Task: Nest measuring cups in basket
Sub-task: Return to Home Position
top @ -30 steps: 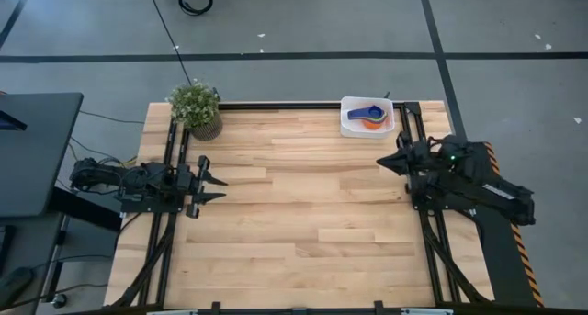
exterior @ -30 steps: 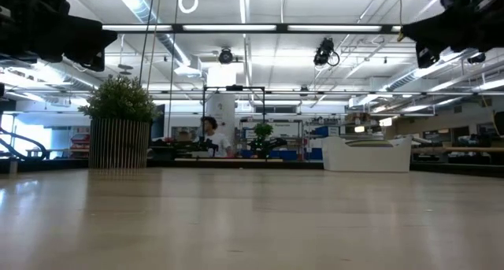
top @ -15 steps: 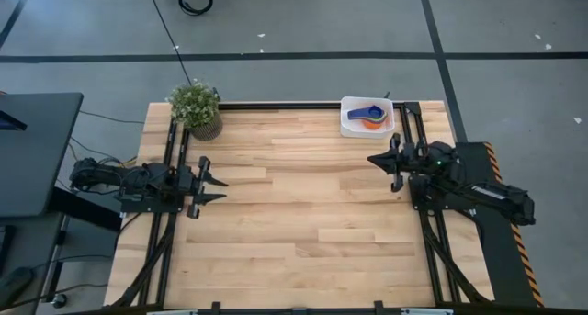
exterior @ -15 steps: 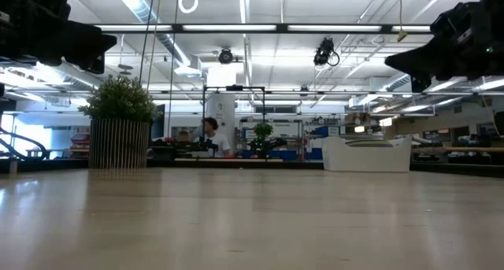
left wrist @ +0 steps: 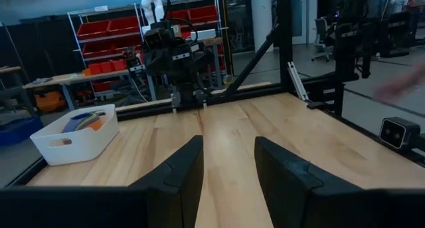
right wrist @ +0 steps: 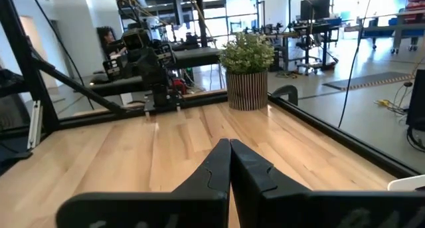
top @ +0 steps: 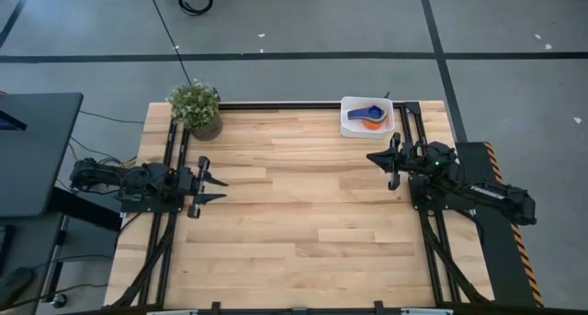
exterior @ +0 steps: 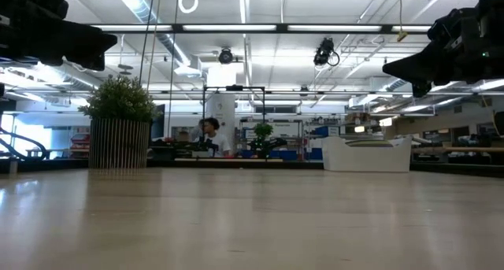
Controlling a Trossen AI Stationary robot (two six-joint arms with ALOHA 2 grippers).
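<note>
The white basket [top: 347,124] stands at the table's far edge, right of the middle. The measuring cups [top: 371,115] lie stacked inside it; blue, orange and green show. In the left wrist view the basket [left wrist: 70,140] shows with cups [left wrist: 81,120] above its rim. My left gripper [top: 223,187] hovers open at the table's left side, level, nothing between its fingers [left wrist: 178,169]. My right gripper [top: 371,157] hovers shut at the right side, just on the near side of the basket, pointing level toward the left; in its wrist view [right wrist: 230,151] its fingers meet.
A potted green plant [top: 196,108] stands at the far left corner. Black frame rails [top: 167,168] run along both side edges and the far edge. Bare wooden tabletop [top: 294,214] lies between the arms. A person [exterior: 209,132] sits far behind the table.
My right gripper has come down and levelled out, its tip shifting a little toward the table's left; it has stayed shut. My left arm has kept still.
</note>
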